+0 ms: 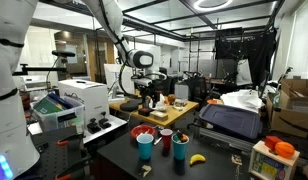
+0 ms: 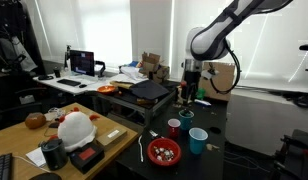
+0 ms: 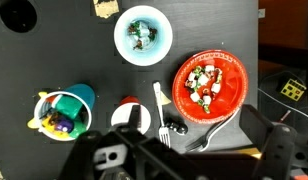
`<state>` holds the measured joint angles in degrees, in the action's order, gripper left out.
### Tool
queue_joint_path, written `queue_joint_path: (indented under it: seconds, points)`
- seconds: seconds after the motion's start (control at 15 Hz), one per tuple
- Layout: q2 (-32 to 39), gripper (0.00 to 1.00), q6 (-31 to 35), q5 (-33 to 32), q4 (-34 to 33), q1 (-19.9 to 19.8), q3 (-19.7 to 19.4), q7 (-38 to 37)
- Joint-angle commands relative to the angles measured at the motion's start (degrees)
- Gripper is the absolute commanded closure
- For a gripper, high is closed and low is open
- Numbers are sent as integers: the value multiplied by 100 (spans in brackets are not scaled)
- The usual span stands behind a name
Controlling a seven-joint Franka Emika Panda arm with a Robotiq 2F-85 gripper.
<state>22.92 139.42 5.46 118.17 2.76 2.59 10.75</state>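
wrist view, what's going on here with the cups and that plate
The robot arm hangs above the black table with its fingers open, holding nothing. Right below sit a red plate with small pieces on it, a white utensil, a red cup and a blue cup. Nothing is touched.

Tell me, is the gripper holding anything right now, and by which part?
Nothing is held. The gripper hangs open and empty, clear of the red plate below it.
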Motion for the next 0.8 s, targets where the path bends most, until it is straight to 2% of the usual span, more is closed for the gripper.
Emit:
queue_joint_path:
  seconds: [0.0,0.73]
  points:
    - [689,0,250,-165,-441,107,123,-299]
    - [2108,0,591,-685,-1356,751,109,-920]
